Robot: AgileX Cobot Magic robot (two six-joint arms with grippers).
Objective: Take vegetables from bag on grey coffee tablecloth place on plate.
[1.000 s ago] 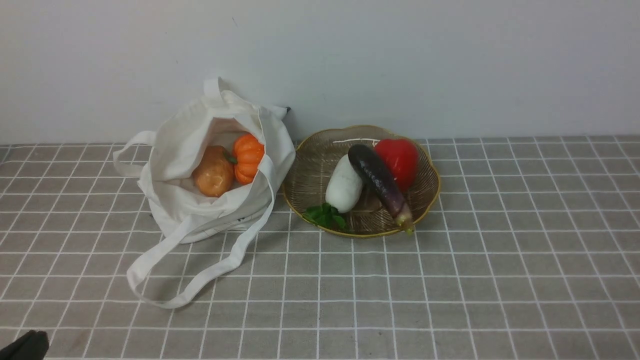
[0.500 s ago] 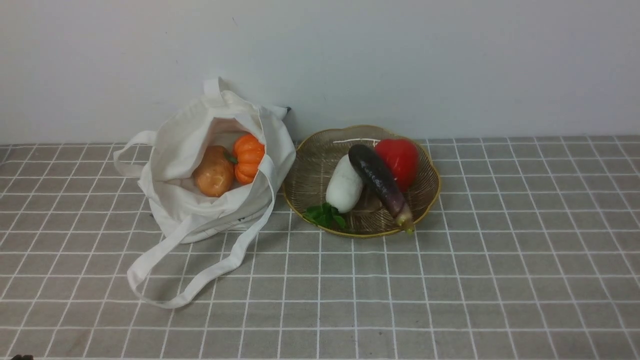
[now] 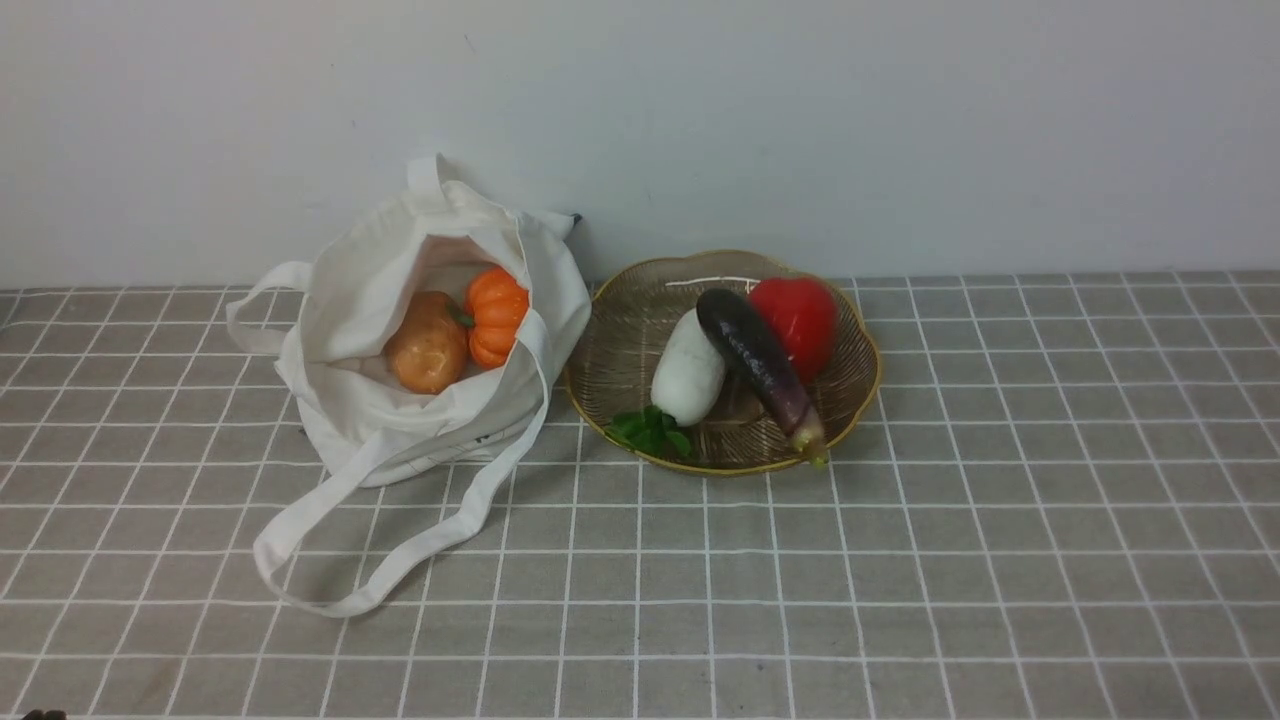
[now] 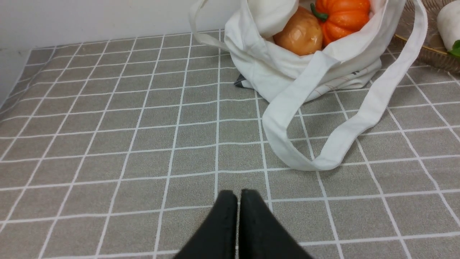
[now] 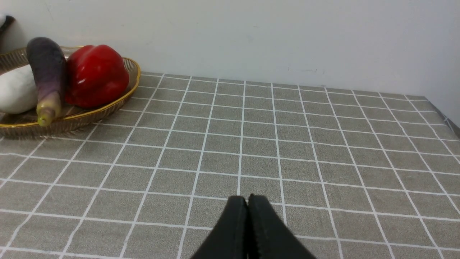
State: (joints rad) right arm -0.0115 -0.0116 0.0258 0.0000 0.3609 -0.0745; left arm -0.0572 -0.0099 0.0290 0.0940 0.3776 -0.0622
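The white cloth bag (image 3: 380, 400) lies open on the grey checked tablecloth (image 3: 900, 560). Inside it are the ribbed orange pumpkin (image 3: 496, 314) and the round tan-orange one (image 3: 428, 342); both also show in the left wrist view, the pumpkin (image 4: 341, 16) and the tan one (image 4: 300, 34). The dark-purple eggplant (image 3: 757, 358) lies on the brownish plate (image 3: 860, 400). My left gripper (image 4: 238, 196) is shut and empty, low over the cloth well short of the bag's strap (image 4: 323, 158). My right gripper (image 5: 247, 199) is shut and empty, over the cloth to the right of the plate (image 5: 90, 115).
On the plate also lie a white radish (image 3: 688, 368) with green leaves (image 3: 652, 430) and a red pepper (image 3: 797, 316). A white wall (image 3: 700, 120) rises right behind the bag and plate. The table's right edge (image 5: 451, 124) shows in the right wrist view.
A dark part of my left arm at the bottom left corner of the front view has drawn back almost out of sight. The bag, plate and vegetables have not moved.
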